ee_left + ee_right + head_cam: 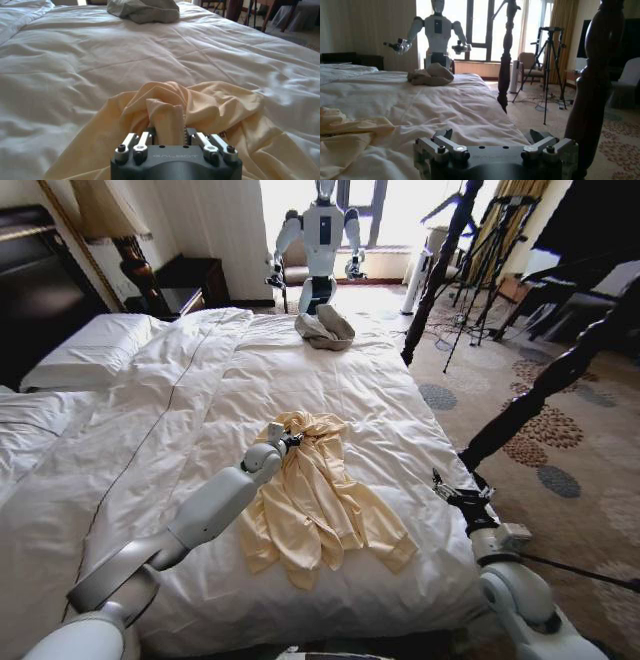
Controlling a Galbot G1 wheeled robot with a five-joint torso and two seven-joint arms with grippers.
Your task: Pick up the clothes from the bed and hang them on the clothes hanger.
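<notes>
Lying crumpled near the foot edge of the bed (pixel 130 410), the clothes (pixel 315 510) are gripped at their bunched hood end by the left gripper (pixel 167 132), its jaws clenched on a fold of yellow fabric. "GALBOT" can be read on its housing. The right gripper (pixel 492 135) is held off the bed's right edge, jaws released.
</notes>
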